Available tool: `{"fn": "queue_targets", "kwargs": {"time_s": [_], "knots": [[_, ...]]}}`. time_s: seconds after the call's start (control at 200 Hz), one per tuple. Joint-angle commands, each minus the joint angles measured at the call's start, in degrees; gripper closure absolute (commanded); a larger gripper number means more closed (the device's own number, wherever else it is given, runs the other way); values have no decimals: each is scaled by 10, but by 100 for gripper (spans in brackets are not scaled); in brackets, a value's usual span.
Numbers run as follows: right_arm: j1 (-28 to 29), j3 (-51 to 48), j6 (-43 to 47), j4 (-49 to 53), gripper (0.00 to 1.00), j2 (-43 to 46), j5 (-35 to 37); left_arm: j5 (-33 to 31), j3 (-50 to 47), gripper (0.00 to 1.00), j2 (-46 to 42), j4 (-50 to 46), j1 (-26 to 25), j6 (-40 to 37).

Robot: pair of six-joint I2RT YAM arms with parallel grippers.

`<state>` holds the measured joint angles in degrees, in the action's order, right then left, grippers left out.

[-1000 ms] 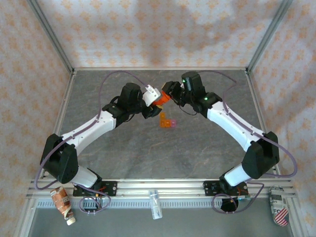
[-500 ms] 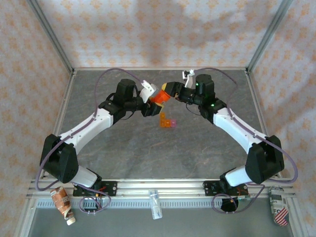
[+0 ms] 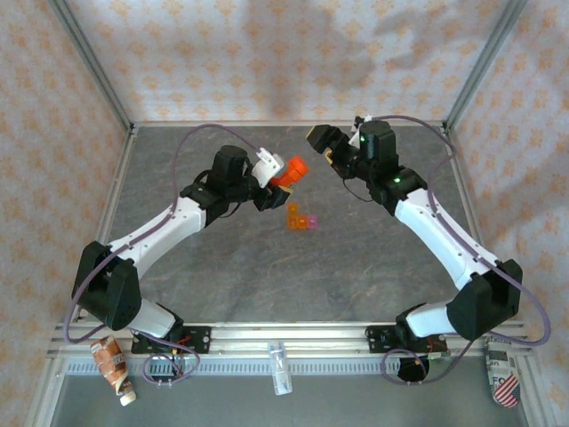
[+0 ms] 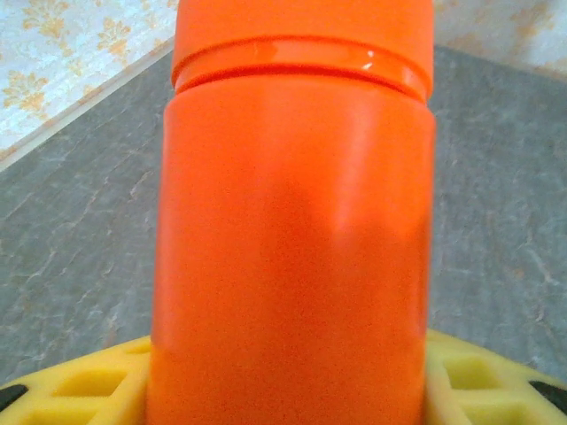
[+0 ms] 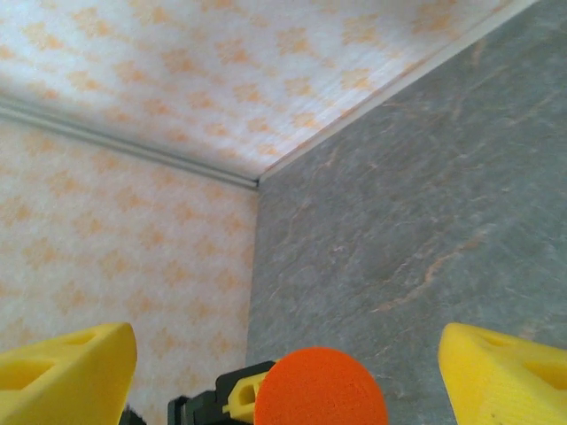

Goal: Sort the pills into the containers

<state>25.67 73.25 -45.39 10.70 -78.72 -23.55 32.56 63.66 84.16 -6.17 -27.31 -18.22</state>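
Note:
The containers (image 3: 300, 218), a tiny joined orange and pink box, lie on the grey table near its middle. Above and left of them my left gripper (image 3: 272, 181) is shut on the orange bottle (image 3: 286, 172), held tilted with its orange-red cap (image 3: 295, 165) pointing right. In the left wrist view the bottle (image 4: 292, 239) stands between yellow fingers (image 4: 71, 381). My right gripper (image 3: 322, 140) hangs open to the right of the cap, apart from it. From the right wrist the cap's round top (image 5: 321, 390) shows low between wide-spread yellow fingers (image 5: 62, 372). No loose pills can be made out.
A squeezed tube (image 3: 116, 366), a small clear vial (image 3: 280, 366) and a printed can (image 3: 500, 369) lie along the front rail below the table edge. Patterned walls with metal posts (image 3: 93, 67) close in the table on three sides.
My right gripper, which was closed around the bottle's cap, has let go and drawn back to the right and away. The left gripper still holds the capped bottle, shifted slightly.

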Motion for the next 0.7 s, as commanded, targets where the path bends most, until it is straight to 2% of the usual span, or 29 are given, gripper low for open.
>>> {"fn": "queue_targets", "kwargs": {"time_s": [0.0, 0.295, 0.696], "knots": [[6, 13, -47, 64, 12, -9, 50, -54, -9, 100, 2, 25, -17, -47], [51, 13, -55, 45, 18, -49, 49, -62, 2, 100, 18, 20, -31, -56], [60, -13, -74, 21, 29, -53, 39, -61, -3, 100, 16, 34, -33, -43]]}}
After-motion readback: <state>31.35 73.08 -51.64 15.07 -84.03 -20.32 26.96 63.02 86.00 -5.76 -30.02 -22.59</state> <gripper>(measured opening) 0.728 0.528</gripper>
